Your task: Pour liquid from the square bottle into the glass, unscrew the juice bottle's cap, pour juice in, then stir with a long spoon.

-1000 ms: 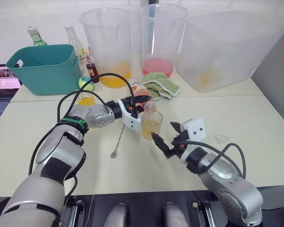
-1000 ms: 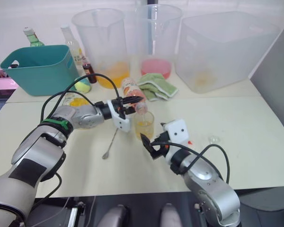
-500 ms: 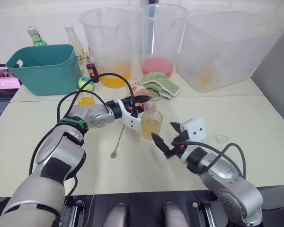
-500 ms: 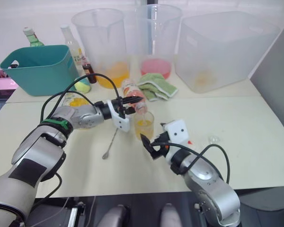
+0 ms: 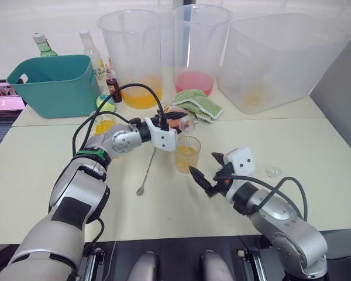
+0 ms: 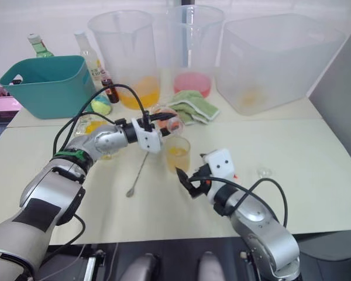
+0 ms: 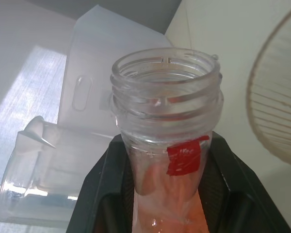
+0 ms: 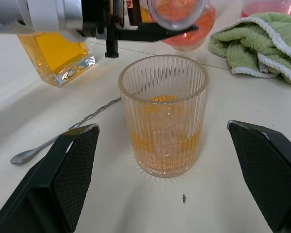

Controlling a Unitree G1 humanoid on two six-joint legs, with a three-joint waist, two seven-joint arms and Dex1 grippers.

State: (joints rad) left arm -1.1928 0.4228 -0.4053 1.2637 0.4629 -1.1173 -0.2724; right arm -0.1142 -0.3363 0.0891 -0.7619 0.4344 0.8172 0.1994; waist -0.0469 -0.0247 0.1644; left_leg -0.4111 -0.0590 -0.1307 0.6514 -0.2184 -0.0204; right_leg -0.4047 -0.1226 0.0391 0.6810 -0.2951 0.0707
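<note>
My left gripper (image 5: pixel 168 121) is shut on the juice bottle (image 5: pixel 180 120), held almost level above and just behind the glass (image 5: pixel 187 153). The bottle's mouth (image 7: pixel 165 77) is open and pink juice (image 7: pixel 167 208) sits low in its neck; the cap is out of view. The ribbed glass (image 8: pixel 163 111) holds some orange liquid. My right gripper (image 5: pixel 202 179) stands open above the table just in front of the glass. The square bottle (image 8: pixel 58 53) of yellow liquid stands behind my left forearm. The long spoon (image 5: pixel 146 173) lies left of the glass.
A green cloth (image 5: pixel 199 105), two big pitchers (image 5: pixel 133 52) and a translucent tub (image 5: pixel 281 58) stand at the back. A teal basket (image 5: pixel 52 82) and several bottles are at the back left. A small clear round piece (image 5: pixel 273 171) lies on the table at the right.
My left gripper has tipped the juice bottle back toward level and lifted its mouth away from the glass. My right gripper has stayed put.
</note>
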